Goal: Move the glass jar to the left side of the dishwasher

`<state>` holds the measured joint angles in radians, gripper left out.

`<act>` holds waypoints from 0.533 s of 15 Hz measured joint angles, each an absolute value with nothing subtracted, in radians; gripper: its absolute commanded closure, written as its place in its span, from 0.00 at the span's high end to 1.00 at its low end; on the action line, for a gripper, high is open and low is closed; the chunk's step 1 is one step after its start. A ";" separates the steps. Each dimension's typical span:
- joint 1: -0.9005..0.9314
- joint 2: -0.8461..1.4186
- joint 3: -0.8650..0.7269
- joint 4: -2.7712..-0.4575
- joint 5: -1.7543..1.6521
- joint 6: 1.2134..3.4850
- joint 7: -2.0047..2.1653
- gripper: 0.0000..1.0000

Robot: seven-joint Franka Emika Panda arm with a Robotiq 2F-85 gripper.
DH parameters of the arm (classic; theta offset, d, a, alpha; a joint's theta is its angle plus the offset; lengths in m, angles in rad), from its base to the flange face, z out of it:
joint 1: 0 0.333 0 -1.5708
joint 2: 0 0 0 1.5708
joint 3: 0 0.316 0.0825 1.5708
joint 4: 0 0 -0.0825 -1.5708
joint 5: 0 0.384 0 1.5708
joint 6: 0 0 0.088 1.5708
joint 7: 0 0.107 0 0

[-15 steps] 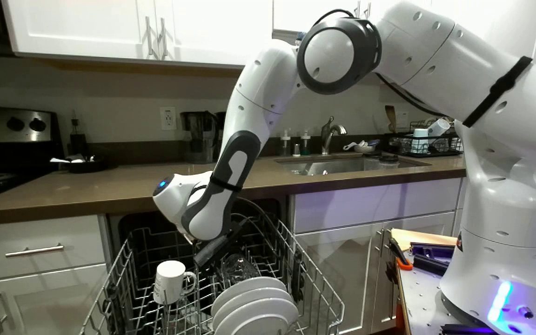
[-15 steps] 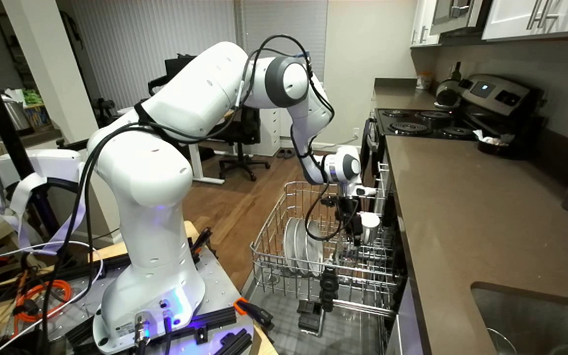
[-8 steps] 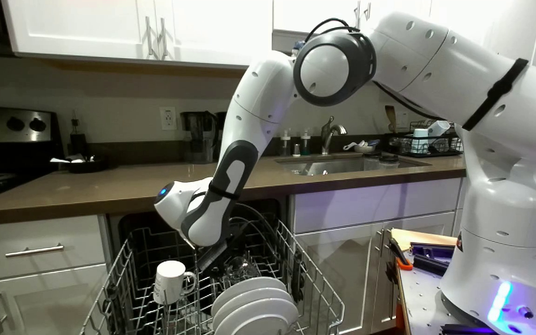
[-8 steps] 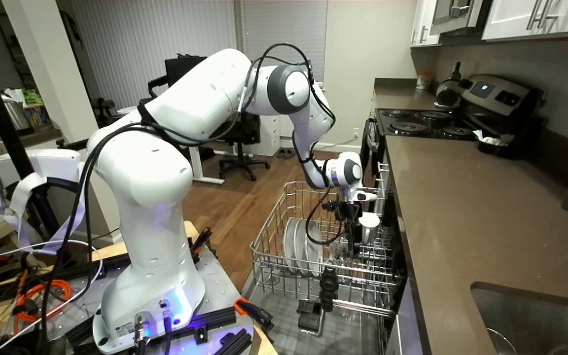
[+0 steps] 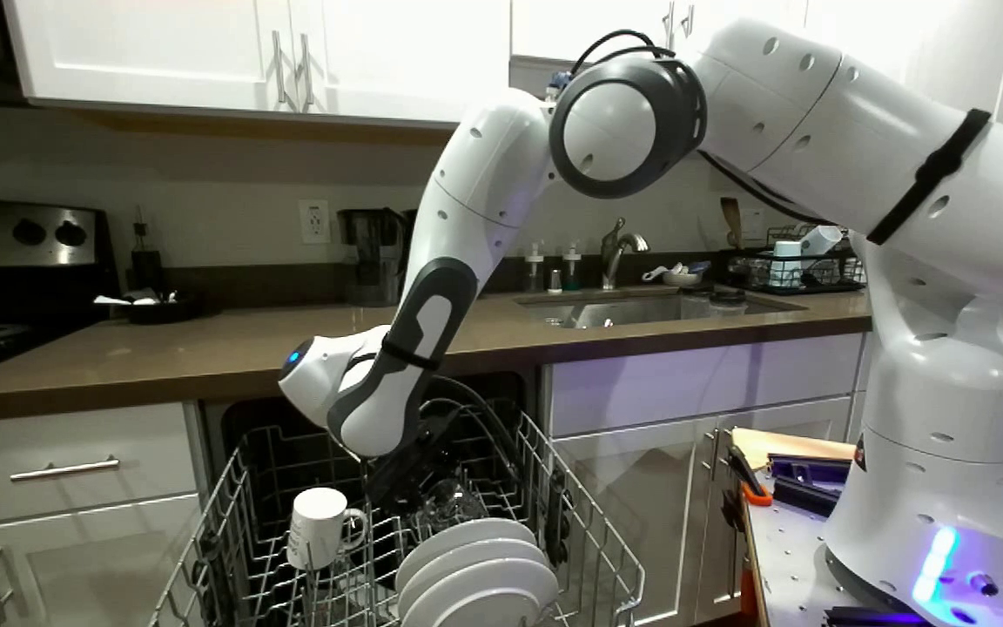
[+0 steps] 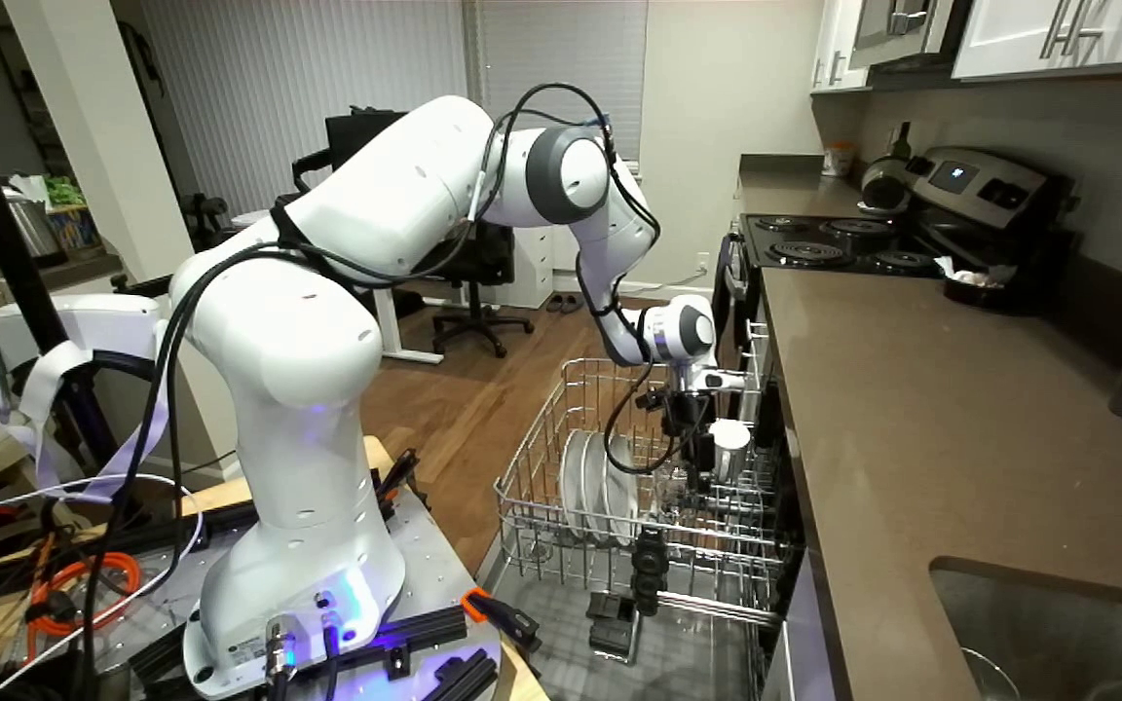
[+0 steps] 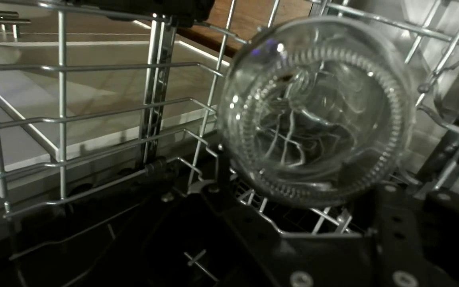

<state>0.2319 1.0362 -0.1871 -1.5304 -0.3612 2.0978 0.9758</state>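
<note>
One clear round glass jar point(image 7: 317, 111) in the silver wire dishwasher rack point(image 5: 584, 495)

Far left in an exterior view there's a black and steel stove point(image 5: 31, 239), then a shallow black dish point(image 5: 166, 313) of white bits point(image 5: 144, 300) I can't make out, on the smooth brown countertop point(image 5: 205, 348). Lower down, in the rack, sits a glossy white mug point(image 5: 316, 531) with a looped handle. Next along hangs the black two-fingered gripper point(image 7: 303, 187), its fingers spread apart with the jar's base showing in the gap; whether they touch the glass I can't tell. The jar is just right of it, a ring of fine ribs around its base. Nearer me, round white plates point(image 5: 484, 579) stand on edge, one behind another. Farther right, the steel sink point(image 5: 632, 311) holds clear glass vessels point(image 6: 990, 677), and a black wire drainer point(image 5: 750, 283) holds a pale blue cup point(image 5: 786, 264) and a tipped white cup point(image 5: 822, 237). The white robot base point(image 5: 937, 470) stands on a perforated metal plate point(image 5: 780, 540).
</note>
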 measured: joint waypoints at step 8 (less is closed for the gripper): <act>0.250 1.032 -0.190 -1.544 -0.361 2.063 0.989 0.93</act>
